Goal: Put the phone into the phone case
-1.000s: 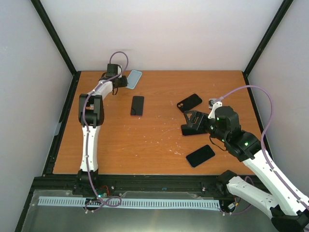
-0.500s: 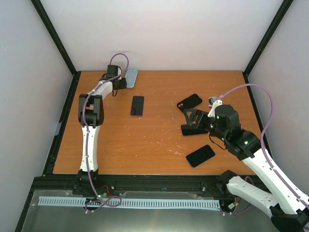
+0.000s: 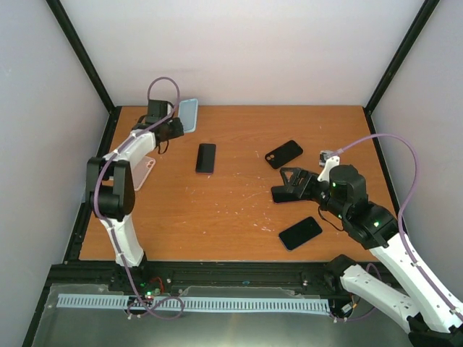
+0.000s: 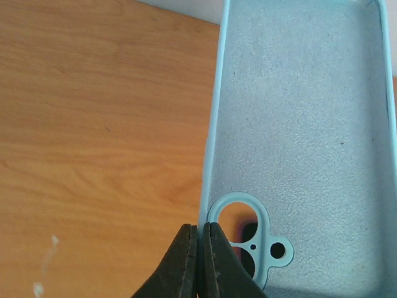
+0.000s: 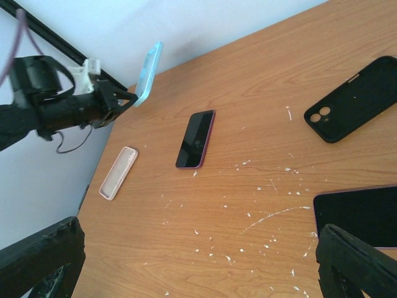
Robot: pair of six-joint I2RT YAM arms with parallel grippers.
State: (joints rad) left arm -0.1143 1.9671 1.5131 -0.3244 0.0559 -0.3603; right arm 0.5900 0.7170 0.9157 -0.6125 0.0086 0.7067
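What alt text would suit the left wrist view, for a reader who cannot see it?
The left tool pinches the edge of a light blue phone case beside its camera cutout, jaws shut. The case's textured inside faces the camera, with the wooden table behind it.

No text, brand, number or sign can be read in any view. Light-blue phone case (image 4: 298, 124): inner face plain and grainy, no print. Phone (image 3: 206, 157) mid-table: screen dark, nothing showing on it. Black phone case (image 3: 283, 153) and pink phone case (image 3: 145, 172): too small to make out any marking.
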